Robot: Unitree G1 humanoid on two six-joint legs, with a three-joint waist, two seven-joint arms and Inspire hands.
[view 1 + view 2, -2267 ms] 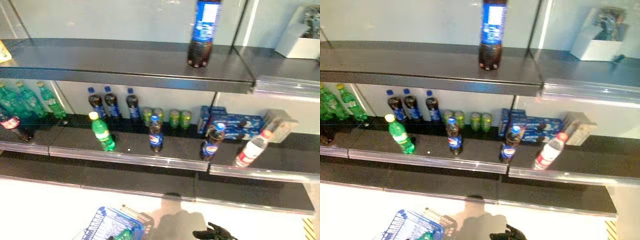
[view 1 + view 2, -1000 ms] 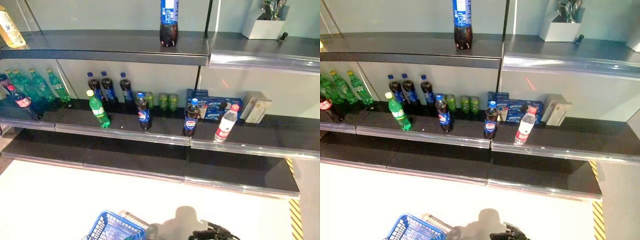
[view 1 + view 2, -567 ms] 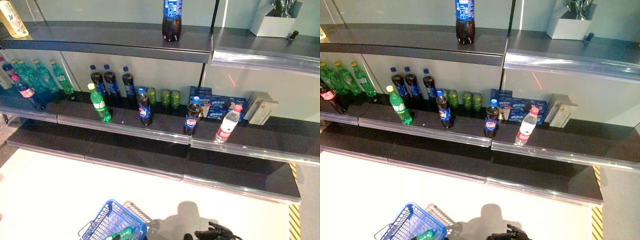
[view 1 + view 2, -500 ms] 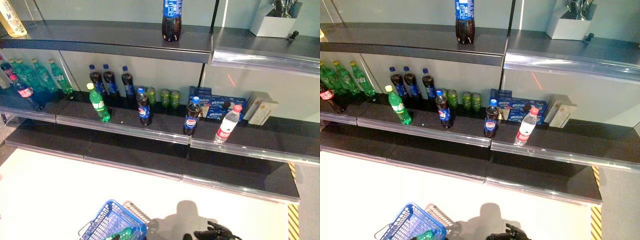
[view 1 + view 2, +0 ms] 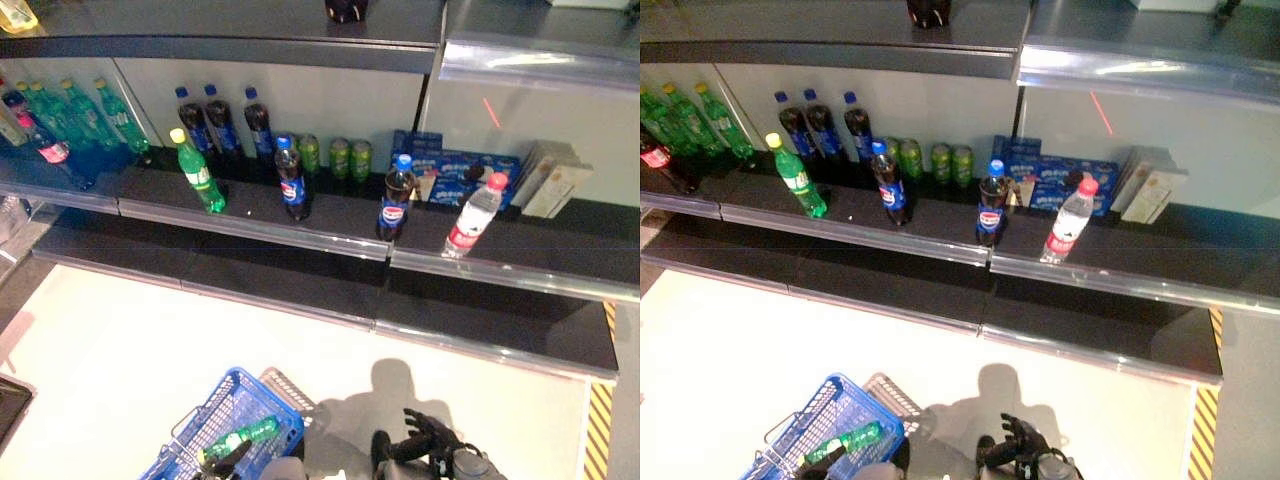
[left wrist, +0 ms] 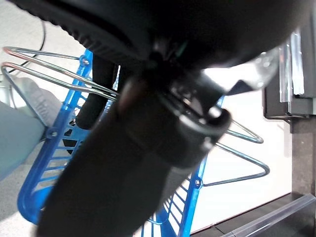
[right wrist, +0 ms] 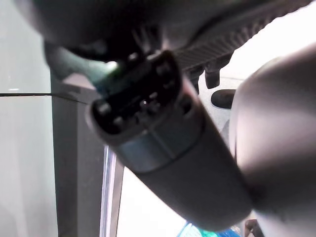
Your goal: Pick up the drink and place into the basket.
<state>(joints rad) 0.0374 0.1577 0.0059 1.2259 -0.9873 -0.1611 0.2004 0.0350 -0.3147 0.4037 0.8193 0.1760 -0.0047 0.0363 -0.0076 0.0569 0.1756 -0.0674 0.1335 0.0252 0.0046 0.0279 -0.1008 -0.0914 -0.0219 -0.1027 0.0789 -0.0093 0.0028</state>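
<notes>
The blue basket (image 5: 218, 408) hangs low at the left, off the pale floor. A green bottle (image 5: 240, 438) lies inside it. My left hand (image 6: 128, 148) is shut on the basket's thin wire handles (image 6: 54, 85). My right hand (image 5: 425, 440) is low at the right, over the floor, with relaxed fingers and nothing in it. On the middle shelf (image 5: 250, 228) ahead stand a green bottle (image 5: 196, 180), two cola bottles with blue caps (image 5: 291, 182) (image 5: 395, 200) and a clear water bottle with a red cap (image 5: 471, 217). Both hands are far from the shelf.
Cola bottles (image 5: 215, 115) and green cans (image 5: 335, 155) stand at the back of the shelf. Green bottles (image 5: 80, 112) and a red-label cola (image 5: 45, 150) are at the left. Blue boxes (image 5: 455, 175) and pale boxes (image 5: 550, 180) are at the right. A lower shelf (image 5: 400, 320) juts out.
The camera has tipped down, so the shelves sit higher in the picture and more floor shows. More of the blue basket and the right hand is now visible.
</notes>
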